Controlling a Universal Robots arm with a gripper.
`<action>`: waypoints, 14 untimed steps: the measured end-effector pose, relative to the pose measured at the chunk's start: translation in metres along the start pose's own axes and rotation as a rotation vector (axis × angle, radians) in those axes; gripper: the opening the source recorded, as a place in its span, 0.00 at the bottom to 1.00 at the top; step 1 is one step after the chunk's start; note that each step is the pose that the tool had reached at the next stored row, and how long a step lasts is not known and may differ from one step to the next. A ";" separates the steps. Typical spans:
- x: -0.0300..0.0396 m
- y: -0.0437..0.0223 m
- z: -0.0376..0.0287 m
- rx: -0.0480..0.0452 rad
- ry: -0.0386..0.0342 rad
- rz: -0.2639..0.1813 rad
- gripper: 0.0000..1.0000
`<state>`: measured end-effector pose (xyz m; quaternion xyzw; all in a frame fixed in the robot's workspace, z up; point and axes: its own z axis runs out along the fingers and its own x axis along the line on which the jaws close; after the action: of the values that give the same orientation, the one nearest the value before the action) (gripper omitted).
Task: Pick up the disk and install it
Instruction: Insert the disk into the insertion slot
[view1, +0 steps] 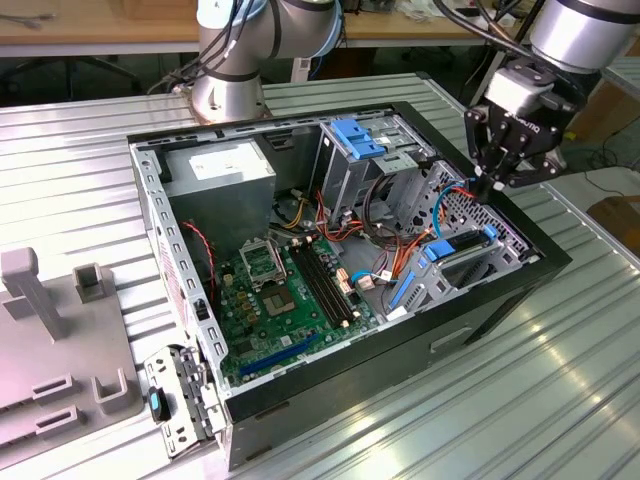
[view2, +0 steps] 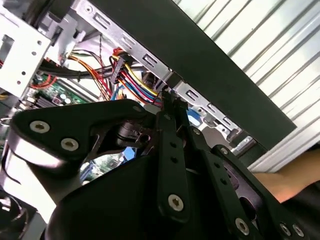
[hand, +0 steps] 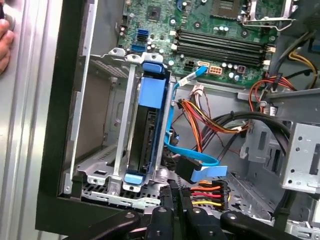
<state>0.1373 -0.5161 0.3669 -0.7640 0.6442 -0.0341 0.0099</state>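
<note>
**Disk seated in the drive cage, closed jaws just off its end**

In the exterior view, an open computer case (view1: 330, 375) is being carried by a ribbed metal surface (view1: 520, 400). Bare surface is being left free along the case's near side and on the exterior view's right. The gripper (view1: 483, 188) is being held over the case corner on the exterior view's right. Its jaws are being held closed on a cable, the tips just inside the black rim. The disk (view1: 455, 250) is being held on edge in the drive cage (view1: 500, 245), lower than the tips and near them. Open room is being left over the motherboard (view1: 280, 300) in the middle of the case.

In the second wrist view, the closed jaws of the gripper (view2: 167, 100) are being pointed towards the case's black wall (view2: 210, 65). The perforated metal rim is lying right at the tips, and a bundle of coloured cables (view2: 130, 80) is being crowded in close beside them. Ribbed surface (view2: 260, 40) is being shown beyond the wall.

In the first wrist view, the disk (hand: 145, 135) is being held upright on its long edge in its blue frame, between the metal rails of the cage (hand: 115, 125). It is lying parallel to the case wall (hand: 55, 125) and near it. The gripper (hand: 176, 192) is being seen just past the disk's near end, apart from it, beside a power connector (hand: 205, 192). A blue ribbon cable (hand: 175, 145) is being draped along the disk's free side, narrowing the room there. A person's hand (hand: 4, 42) is being rested on the surface outside the case wall.
</note>
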 end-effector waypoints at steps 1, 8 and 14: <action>0.0000 0.0001 0.0000 0.0003 -0.0084 0.012 0.17; 0.0019 0.0005 0.0009 -0.0056 -0.0036 0.108 0.17; 0.0109 0.0056 0.0011 -0.0062 -0.0065 0.114 0.17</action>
<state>0.1337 -0.5279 0.3659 -0.7262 0.6867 -0.0291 0.0115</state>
